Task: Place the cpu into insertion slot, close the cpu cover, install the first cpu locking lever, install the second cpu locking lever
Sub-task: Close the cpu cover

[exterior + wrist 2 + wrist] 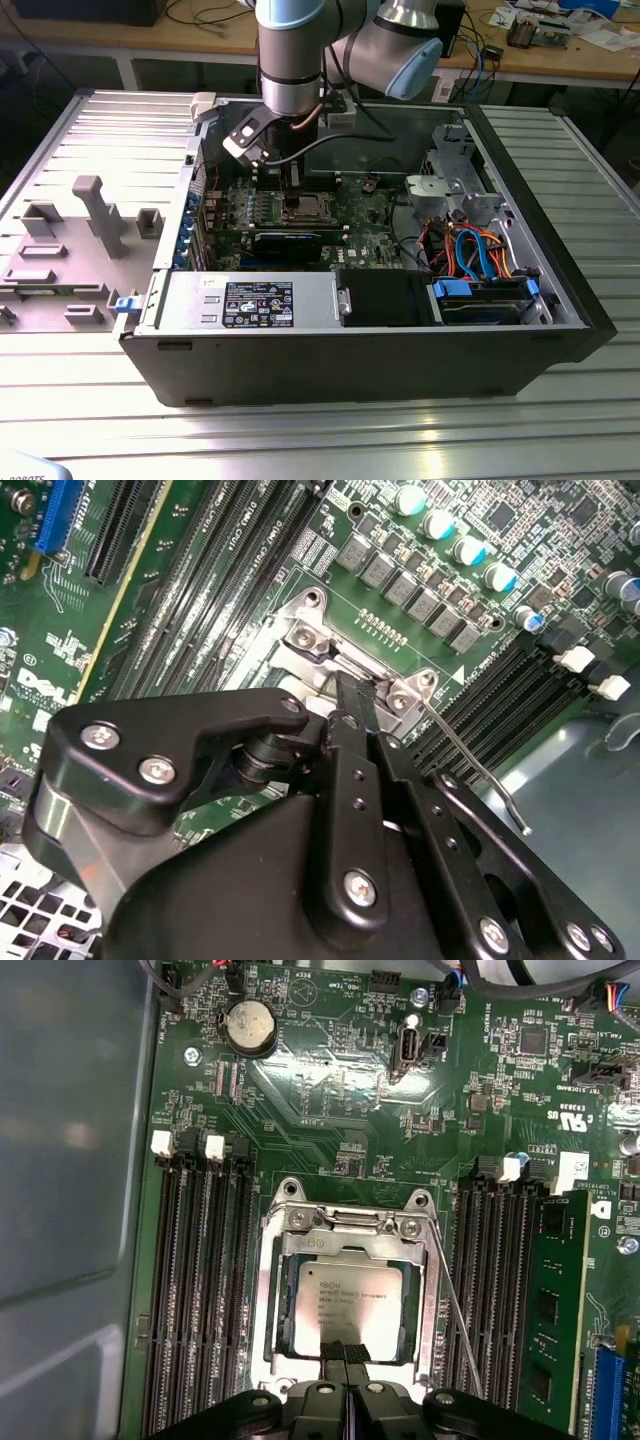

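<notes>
Here the flat square silver-grey cpu (345,1295) lies in the metal-rimmed square insertion slot (283,1195), mid-board on the green circuit board (330,1090), framed by the thin silvery cpu cover (290,1300). The black gripper (345,1352), its fingers together and empty, has its tips at the chip's edge. Any push should probably go straight down, clear of the thin wire lever (455,1310).

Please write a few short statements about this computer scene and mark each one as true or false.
1. The cpu lies in the insertion slot. True.
2. The gripper has its fingers spread wide apart. False: they are closed together at the cpu's edge.
3. A round coin battery sits on the green board. True.
4. A side panel covers the computer case. False: the case lies open and the board shows.
</notes>
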### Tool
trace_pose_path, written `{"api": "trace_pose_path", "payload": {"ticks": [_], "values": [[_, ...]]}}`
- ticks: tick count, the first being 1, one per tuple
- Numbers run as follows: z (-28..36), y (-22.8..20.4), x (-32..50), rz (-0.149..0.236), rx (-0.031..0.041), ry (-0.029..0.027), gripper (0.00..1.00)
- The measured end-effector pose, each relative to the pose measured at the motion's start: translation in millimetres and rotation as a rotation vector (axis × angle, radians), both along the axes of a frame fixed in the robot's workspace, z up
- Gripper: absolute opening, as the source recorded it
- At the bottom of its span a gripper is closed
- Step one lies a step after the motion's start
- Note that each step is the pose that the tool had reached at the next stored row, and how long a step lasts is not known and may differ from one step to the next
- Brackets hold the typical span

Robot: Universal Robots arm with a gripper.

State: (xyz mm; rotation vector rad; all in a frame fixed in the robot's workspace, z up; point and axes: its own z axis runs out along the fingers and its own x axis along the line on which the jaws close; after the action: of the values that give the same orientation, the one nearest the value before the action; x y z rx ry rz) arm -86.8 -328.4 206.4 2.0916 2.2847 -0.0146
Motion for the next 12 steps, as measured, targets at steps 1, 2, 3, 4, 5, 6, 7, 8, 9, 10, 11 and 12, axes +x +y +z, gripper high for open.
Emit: {"api": "trace_pose_path", "payload": {"ticks": [1,2,3,4,5,6,7,8,9,10,11,12], "values": [[-0.8,0.1,0.1,0.000,0.0001,-0.0001,0.11],[-1.6,-0.1,0.0,0.000,-0.0005,0.0004,0.11],[-1.9,-0.1,-0.1,0.000,-0.0005,0.0004,0.11],[-1.9,-0.1,-0.1,0.000,-0.0004,0.0003,0.11],[-2.1,0.0,-0.1,0.000,-0.0001,0.0000,0.11],[-1.9,0.0,-0.2,0.000,0.0008,-0.0003,0.11],[-1.3,0.1,-0.2,0.000,0.0016,-0.0006,0.11],[-0.2,0.2,-0.4,0.000,0.0018,-0.0006,0.11],[1.5,0.0,-0.6,0.000,0.0009,-0.0001,0.11],[2.6,0.0,-0.7,0.000,0.0009,-0.0002,0.11],[2.6,0.1,-0.8,0.000,0.0010,-0.0003,0.11],[2.6,0.1,-0.8,0.000,0.0010,-0.0002,0.11]]}}
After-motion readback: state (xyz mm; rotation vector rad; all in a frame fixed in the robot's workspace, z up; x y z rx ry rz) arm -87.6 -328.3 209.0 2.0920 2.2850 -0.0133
